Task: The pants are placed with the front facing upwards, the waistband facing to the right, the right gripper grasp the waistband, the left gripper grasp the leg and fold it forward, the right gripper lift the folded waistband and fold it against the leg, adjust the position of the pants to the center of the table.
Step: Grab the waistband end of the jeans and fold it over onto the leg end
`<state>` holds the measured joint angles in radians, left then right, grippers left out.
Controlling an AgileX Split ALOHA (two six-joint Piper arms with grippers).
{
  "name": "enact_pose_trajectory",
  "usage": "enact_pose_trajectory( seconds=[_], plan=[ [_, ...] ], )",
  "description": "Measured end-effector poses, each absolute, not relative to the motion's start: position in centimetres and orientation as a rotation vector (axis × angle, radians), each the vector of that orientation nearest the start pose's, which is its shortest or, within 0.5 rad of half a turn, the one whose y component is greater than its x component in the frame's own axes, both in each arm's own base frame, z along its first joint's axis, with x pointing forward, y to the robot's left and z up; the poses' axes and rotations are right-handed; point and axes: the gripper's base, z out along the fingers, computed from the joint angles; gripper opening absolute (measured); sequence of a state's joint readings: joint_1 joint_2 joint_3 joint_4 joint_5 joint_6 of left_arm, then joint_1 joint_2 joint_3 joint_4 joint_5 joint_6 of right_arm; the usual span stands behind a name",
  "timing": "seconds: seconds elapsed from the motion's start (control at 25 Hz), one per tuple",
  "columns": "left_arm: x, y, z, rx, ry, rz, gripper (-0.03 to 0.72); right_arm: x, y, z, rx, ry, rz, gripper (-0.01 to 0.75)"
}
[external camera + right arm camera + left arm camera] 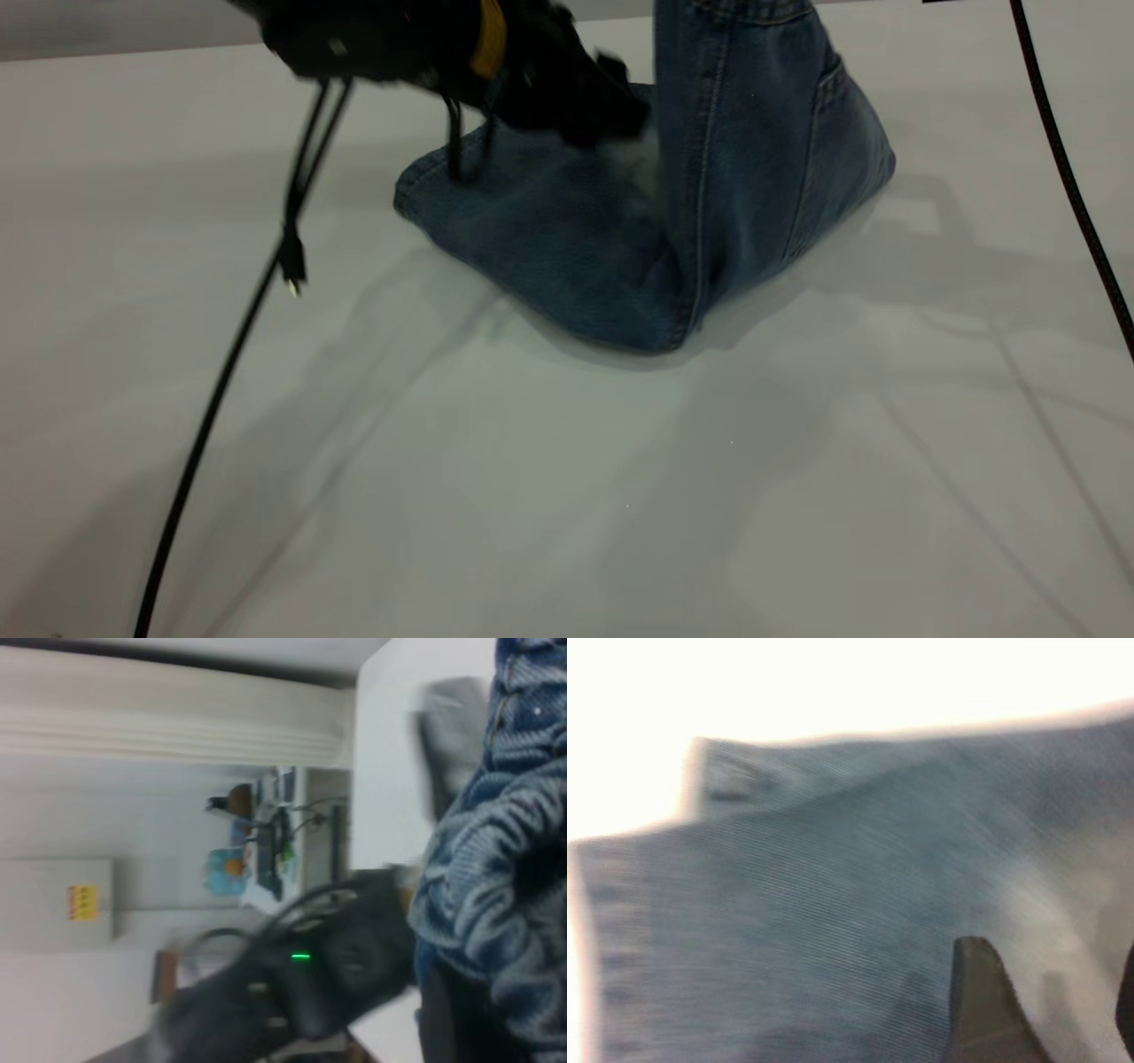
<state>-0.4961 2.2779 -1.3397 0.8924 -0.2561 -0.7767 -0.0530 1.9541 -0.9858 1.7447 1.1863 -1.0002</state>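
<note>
The blue denim pants [709, 195] are half lifted. One part lies on the white table [567, 514]; the other rises steeply and leaves the exterior view at the top. My left gripper [611, 120] hovers low over the lying leg part, open, with pale faded denim [1050, 904] between its dark fingers [982, 1010]. In the right wrist view the ruched waistband [496, 859] bunches against my right gripper [483, 1005], which is shut on it and holds it up. The right gripper itself is out of the exterior view.
A black cable [221, 372] hangs from the left arm and trails across the table's left side. Another black cable [1072, 186] runs down the right edge. The left arm [337, 974], with a green light, shows in the right wrist view.
</note>
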Motion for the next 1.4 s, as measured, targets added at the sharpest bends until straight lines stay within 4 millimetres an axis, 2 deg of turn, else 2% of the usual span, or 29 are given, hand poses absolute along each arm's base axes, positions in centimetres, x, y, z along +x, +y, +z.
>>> enact_pose_trajectory(
  seconds=[0.24,0.4,0.68,0.8,1.08,1.24,1.4],
  plan=[
    [41.2,-21.4,13.1,0.686,2.087,-0.366,0.348,36.0,7.6,17.2,0.278,2.196,1.618,0.081],
    [42.0,-19.0,17.2,0.605,2.04,-0.303,0.347,36.9,8.8,17.8,0.237,2.203,1.555,0.081],
    [41.8,-14.6,24.5,0.461,1.967,-0.17,0.347,38.0,12.4,19.1,0.127,2.212,1.452,0.081],
    [41.1,-13.6,27.0,0.419,1.944,-0.125,0.347,38.3,14.2,19.0,0.084,2.23,1.383,0.081],
    [39.7,-12.3,30.2,0.359,1.932,-0.043,0.347,39.4,17.4,15.8,0.08,2.318,1.285,0.081],
    [39.4,-12.0,30.6,0.346,1.94,-0.021,0.347,40.9,18.0,13.8,0.091,2.337,1.273,0.081],
    [39.4,-11.7,30.4,0.327,1.971,0.015,0.347,42.2,19.7,12.0,0.054,2.344,1.29,0.081]
  ],
)
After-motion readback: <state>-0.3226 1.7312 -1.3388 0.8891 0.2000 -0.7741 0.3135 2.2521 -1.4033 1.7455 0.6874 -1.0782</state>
